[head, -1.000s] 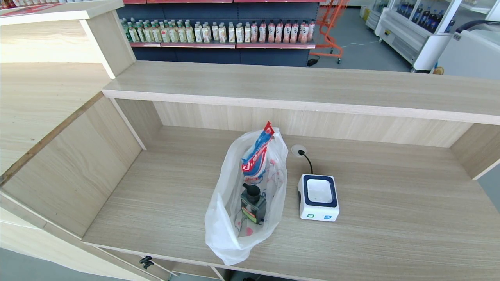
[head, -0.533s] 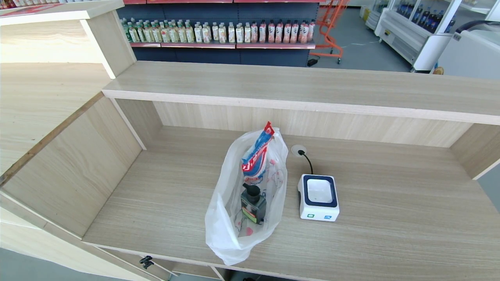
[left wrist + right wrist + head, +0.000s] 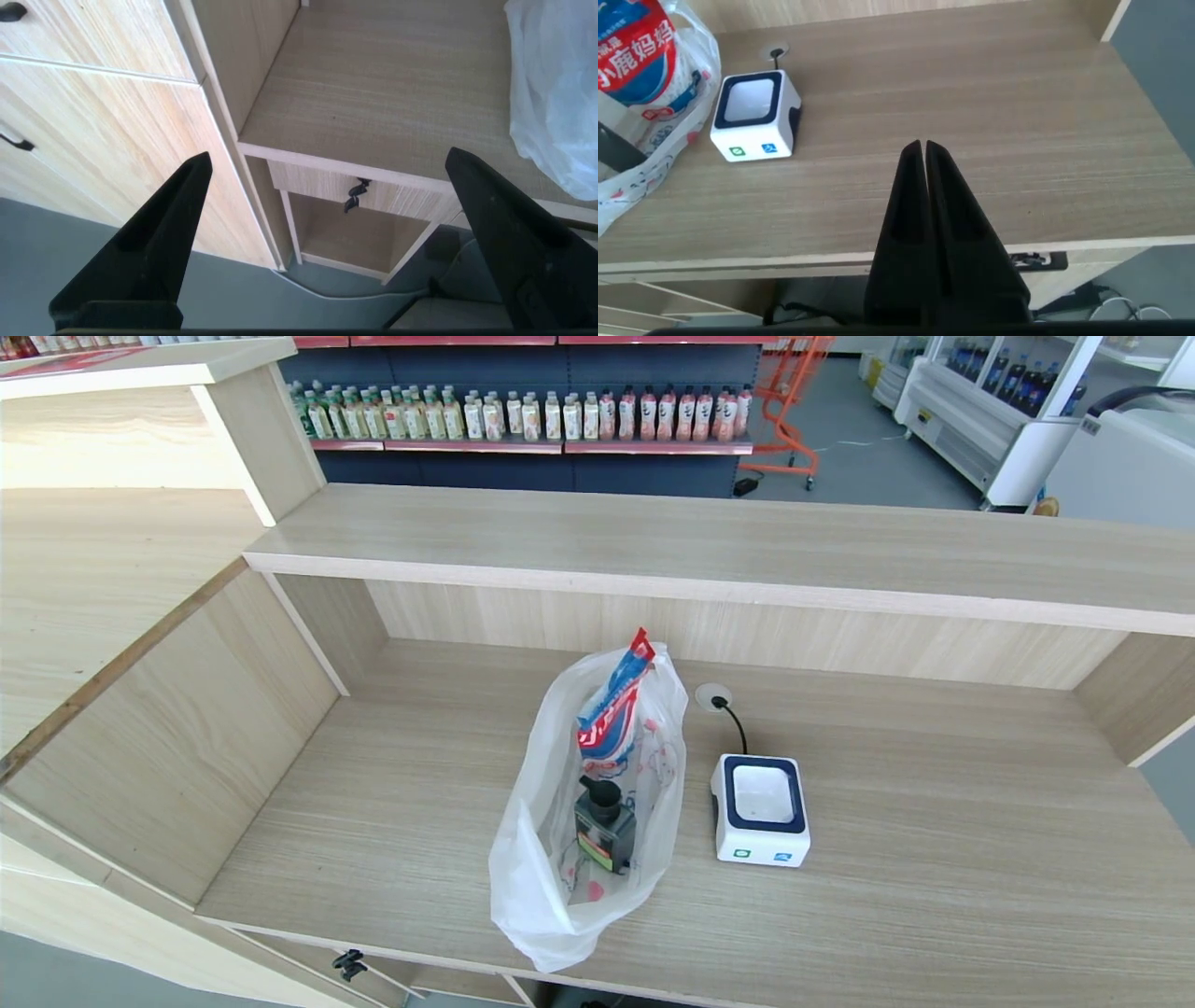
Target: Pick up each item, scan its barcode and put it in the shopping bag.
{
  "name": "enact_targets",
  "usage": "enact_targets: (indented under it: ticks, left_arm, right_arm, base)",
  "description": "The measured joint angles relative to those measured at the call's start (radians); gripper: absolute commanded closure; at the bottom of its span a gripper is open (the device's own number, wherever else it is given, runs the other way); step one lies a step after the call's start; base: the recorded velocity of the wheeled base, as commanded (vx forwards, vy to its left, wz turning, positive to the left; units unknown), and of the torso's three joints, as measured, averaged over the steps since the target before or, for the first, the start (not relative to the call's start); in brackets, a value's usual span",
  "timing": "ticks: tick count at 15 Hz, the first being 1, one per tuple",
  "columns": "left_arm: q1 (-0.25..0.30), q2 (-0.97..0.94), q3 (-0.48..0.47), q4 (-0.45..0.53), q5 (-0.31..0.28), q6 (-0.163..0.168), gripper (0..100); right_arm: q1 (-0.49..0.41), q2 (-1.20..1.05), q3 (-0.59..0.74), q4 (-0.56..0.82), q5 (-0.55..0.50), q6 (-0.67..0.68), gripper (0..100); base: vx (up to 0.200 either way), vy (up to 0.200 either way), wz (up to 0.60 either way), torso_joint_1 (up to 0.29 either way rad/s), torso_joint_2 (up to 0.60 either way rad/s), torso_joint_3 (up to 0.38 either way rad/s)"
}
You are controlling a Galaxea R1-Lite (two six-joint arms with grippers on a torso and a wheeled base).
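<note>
A translucent white shopping bag [image 3: 551,859] stands open on the wooden counter [image 3: 934,859]. Inside it are a red, white and blue packet of floss picks and a dark bottle with a black cap [image 3: 604,823]. The white barcode scanner [image 3: 760,807] sits just right of the bag, its cable running to a hole in the counter. My left gripper [image 3: 327,243] is open, held high off the counter's front left corner, with the bag [image 3: 556,84] beyond it. My right gripper [image 3: 924,187] is shut on nothing, over the counter's front edge, right of the scanner [image 3: 755,117] and bag [image 3: 654,140].
A raised shelf [image 3: 709,541] runs along the back of the counter and side panels [image 3: 177,728] wall it in. A drawer with a black key [image 3: 355,196] sits under the counter's front. Store shelves of bottles [image 3: 523,415] stand far behind.
</note>
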Motion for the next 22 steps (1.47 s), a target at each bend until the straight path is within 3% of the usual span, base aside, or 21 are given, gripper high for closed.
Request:
enact_targets:
  ticks: [22]
  left_arm:
    - [0.0, 0.0, 0.0, 0.0, 0.0, -0.007, 0]
  right_arm:
    - [0.0, 0.002, 0.0, -0.001, 0.001, -0.001, 100]
  base:
    - [0.018, -0.009, 0.0, 0.001, 0.0, 0.001]
